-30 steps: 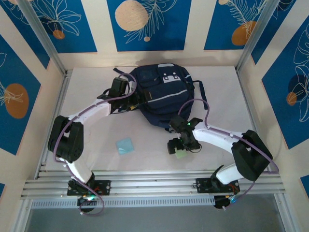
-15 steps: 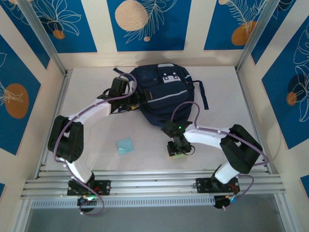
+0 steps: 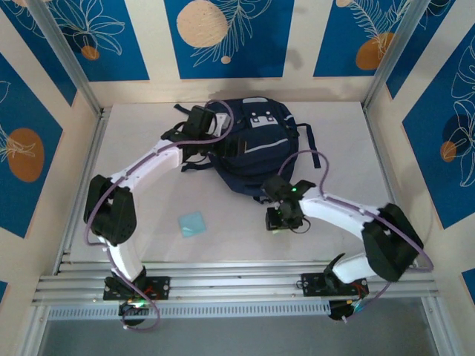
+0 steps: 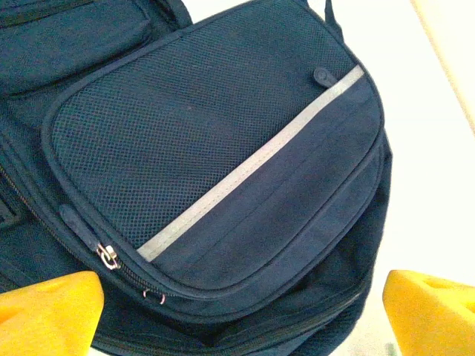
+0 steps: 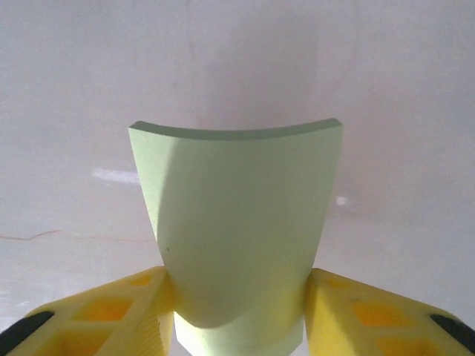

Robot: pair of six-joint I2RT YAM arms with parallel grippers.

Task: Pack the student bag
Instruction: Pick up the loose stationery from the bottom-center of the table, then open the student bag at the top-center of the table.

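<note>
Nearest to us, aluminium rails [image 3: 237,285] carry both arm bases. Beyond them a white table [image 3: 223,245] stretches out. It is boxed in by cream walls set with blue panels [image 3: 226,37] that bear white leaf drawings and orange discs.

Low over the table, the right gripper [image 3: 279,225] pinches a pale green pad [image 5: 237,215] between its yellow fingers [image 5: 111,311], and the pad bows slightly under the squeeze. Well off to this gripper's left, a light blue square [image 3: 193,223] lies flat on the table.

The student bag [image 3: 249,144] lies just beyond the right gripper, on the side away from the bases, with its near edge close to that wrist.

The left gripper [image 4: 237,319] hangs over the bag's left part with its fingers spread wide and nothing between them. We cannot tell whether they touch the fabric. Directly below and ahead of it sits a mesh pocket [image 4: 185,126] crossed by a light-grey stripe [image 4: 252,163], with a zipper pull [image 4: 107,254] at its lower left corner.

Farther on, past the left gripper, a pale grey patch [image 3: 261,119] carries small dark marks too small for us to read.
</note>
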